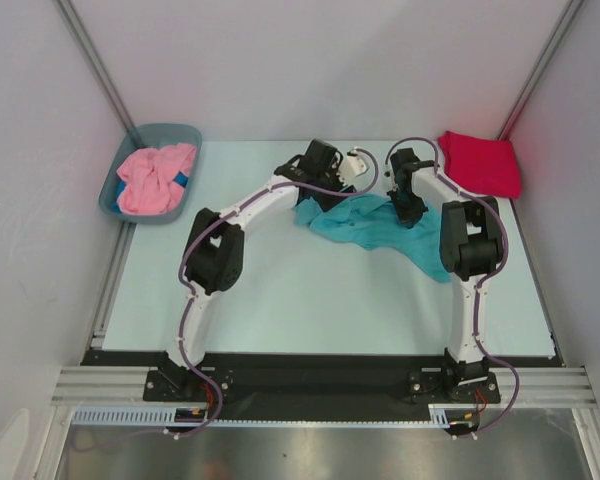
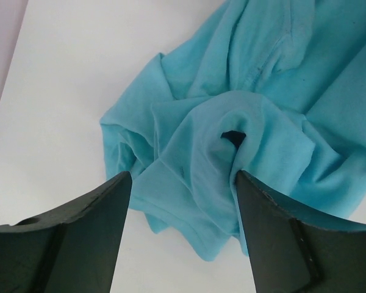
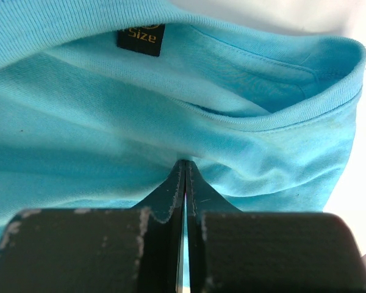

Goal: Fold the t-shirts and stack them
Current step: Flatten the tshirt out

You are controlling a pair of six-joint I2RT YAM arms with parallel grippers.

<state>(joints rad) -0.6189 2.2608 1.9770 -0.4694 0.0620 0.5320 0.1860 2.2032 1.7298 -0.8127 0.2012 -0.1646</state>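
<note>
Nearest, the arm bases (image 1: 185, 383) flank the table (image 1: 280, 300) edge. Mid-table lies the turquoise t-shirt (image 1: 370, 225), crumpled. The right gripper (image 3: 184, 163) is pinched closed on cloth just below the collar (size label visible). The left gripper (image 2: 183, 177) hovers, fingers spread wide, over a bunched fold, holding nothing. Farther off, the pink t-shirt (image 1: 155, 178) sits in the tub (image 1: 165, 130) and the crimson t-shirt (image 1: 480, 162) lies folded in the far right corner. The cloth looks light and limp, so it will likely sag; shoulder seams or hem corners seem the best holds.
</note>
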